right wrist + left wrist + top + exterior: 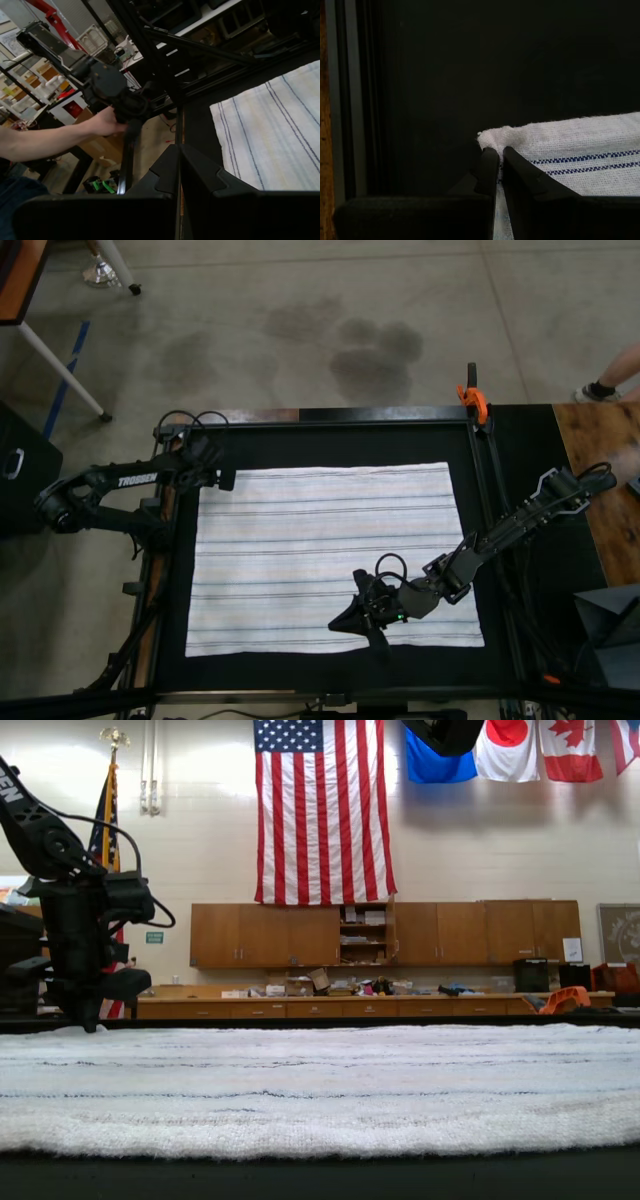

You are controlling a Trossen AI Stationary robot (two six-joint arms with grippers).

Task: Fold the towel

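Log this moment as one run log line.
towel: flat, unfolded | left gripper: shut on towel corner | right gripper: shut, holding nothing, above towel

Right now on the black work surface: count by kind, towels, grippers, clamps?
Towels: 1, the towel, flat and unfolded.
Grippers: 2, the left gripper at a towel corner, the right gripper near the opposite long edge.
Clamps: 1, the orange clamp on the frame.
Total: 4

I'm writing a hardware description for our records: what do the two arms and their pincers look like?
Both arms are matte black, built from slim jointed links with thin black cables looping off them. The left arm carries white TROSSEN lettering. The right arm has open, frame-like links. Each pincer ends in two black wedge-shaped fingers.
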